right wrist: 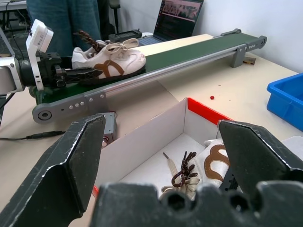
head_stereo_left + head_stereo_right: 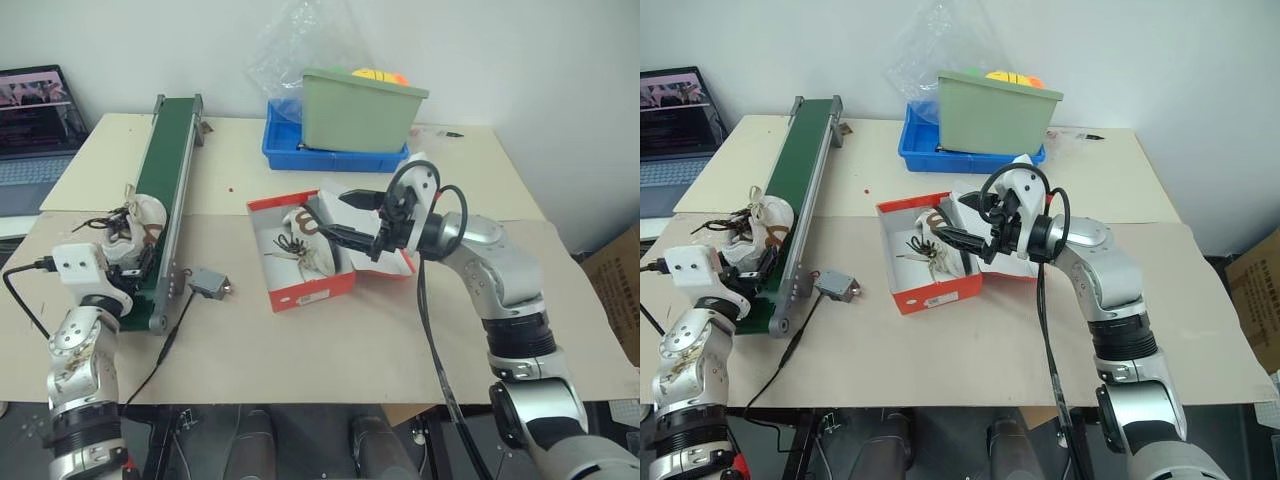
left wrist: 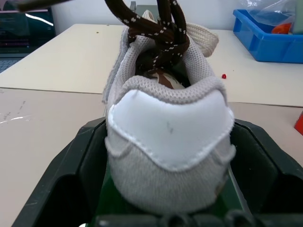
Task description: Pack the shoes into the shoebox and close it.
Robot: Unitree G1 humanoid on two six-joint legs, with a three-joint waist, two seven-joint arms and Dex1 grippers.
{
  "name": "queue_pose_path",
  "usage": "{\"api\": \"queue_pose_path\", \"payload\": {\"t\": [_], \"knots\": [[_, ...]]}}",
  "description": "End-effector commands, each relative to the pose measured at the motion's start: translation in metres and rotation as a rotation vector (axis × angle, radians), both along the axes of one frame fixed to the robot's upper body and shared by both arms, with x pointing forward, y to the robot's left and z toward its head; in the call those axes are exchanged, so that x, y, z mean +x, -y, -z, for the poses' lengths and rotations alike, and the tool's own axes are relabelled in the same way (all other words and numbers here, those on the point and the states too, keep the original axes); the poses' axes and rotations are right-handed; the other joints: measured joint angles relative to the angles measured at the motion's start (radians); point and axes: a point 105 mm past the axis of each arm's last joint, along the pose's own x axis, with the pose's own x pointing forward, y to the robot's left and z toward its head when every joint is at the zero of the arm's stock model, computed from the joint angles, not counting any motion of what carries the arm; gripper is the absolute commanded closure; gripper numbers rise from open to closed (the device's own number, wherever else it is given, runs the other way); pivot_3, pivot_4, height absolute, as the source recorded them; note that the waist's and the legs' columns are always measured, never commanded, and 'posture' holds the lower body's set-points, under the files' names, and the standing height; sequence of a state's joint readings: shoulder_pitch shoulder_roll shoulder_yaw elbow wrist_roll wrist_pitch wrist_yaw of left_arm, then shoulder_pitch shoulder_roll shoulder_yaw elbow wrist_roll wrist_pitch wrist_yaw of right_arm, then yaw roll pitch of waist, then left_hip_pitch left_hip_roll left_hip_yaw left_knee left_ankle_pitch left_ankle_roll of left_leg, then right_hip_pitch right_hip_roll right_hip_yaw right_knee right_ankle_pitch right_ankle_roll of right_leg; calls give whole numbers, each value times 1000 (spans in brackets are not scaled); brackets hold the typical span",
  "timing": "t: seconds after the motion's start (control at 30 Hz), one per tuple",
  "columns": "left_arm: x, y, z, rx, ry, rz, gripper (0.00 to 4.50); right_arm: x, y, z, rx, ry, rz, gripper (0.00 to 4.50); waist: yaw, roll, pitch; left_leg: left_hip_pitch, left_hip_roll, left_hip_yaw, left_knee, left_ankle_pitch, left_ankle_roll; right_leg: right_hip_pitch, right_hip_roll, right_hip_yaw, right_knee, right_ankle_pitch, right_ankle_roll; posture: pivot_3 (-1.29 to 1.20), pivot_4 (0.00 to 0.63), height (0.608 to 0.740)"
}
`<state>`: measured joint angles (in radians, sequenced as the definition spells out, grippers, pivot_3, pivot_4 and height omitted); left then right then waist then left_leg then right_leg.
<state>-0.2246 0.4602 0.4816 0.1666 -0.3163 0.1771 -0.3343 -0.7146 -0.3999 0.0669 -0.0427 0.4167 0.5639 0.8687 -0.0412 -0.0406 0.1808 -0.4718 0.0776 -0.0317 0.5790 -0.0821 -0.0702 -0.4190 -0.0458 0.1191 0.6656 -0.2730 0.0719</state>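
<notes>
On the bench, your shoebox [image 2: 300,290] sat open near the middle with one shoe [image 2: 303,243] already lying inside on its white floor, laces loose, so half the packing looked done. Your second shoe [image 2: 135,225] rested on the green conveyor belt [image 2: 165,170] at the bench's left side, heel toward your left gripper [image 1: 71,74]. That gripper stood spread wide, one finger on either side of the heel, apparently lined up to take the shoe from behind; whether the fingers touched the shoe you could not tell. Your right gripper [image 2: 352,218] hung over the open box, level and pointing left, its fingers spread wide and holding nothing, probably waiting clear above the packed shoe until the second one arrived.
</notes>
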Motion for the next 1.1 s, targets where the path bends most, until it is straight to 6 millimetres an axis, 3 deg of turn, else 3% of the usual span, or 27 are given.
{"api": "queue_pose_path", "payload": {"t": [0.03,0.13,0.3,0.37,0.47,0.57,0.7,0.8,0.9,1.1], "knots": [[4,5,-17,5,71,24,1309,-4,4,-17,15,66,1,0,2,0,0,0,0,0,0,0,0,0,0,0,0,0,0,0,150,740],[5,8,-20,-5,84,34,2102,-4,4,-18,9,73,2,0,5,0,0,0,0,0,0,0,0,0,0,0,0,0,0,0,150,740],[10,20,-40,-2,137,62,2612,-4,5,-19,9,74,5,0,5,0,0,0,0,0,0,0,0,0,0,0,0,0,0,0,150,740],[14,39,-65,55,197,115,2653,-3,5,-20,29,51,11,0,5,0,0,0,0,0,0,0,0,0,0,0,0,0,0,0,150,740],[18,84,-107,74,320,241,2653,6,9,-28,164,-119,36,0,10,0,0,-1,0,0,0,0,-1,0,0,0,0,0,0,0,150,740],[16,130,-126,67,371,374,2653,24,20,-34,307,-320,109,0,12,0,0,-1,0,0,2,1,-1,1,0,0,0,1,1,0,150,740],[6,180,-137,21,403,511,2653,43,29,-39,415,-480,183,0,10,0,0,0,0,0,2,0,-1,2,0,0,-1,2,2,0,150,740],[-2,207,-140,-26,409,591,2653,48,33,-52,519,-527,183,0,2,0,0,-1,0,0,2,1,0,1,0,1,0,2,1,0,150,740],[-5,218,-138,-39,402,625,2653,48,33,-59,546,-536,179,0,-5,0,0,-1,0,0,2,1,0,1,0,1,0,2,2,0,150,740],[-5,226,-137,-59,396,653,2653,47,26,-55,494,-518,193,0,-5,0,0,-1,0,0,3,1,0,1,1,2,0,2,2,0,150,740]]}}
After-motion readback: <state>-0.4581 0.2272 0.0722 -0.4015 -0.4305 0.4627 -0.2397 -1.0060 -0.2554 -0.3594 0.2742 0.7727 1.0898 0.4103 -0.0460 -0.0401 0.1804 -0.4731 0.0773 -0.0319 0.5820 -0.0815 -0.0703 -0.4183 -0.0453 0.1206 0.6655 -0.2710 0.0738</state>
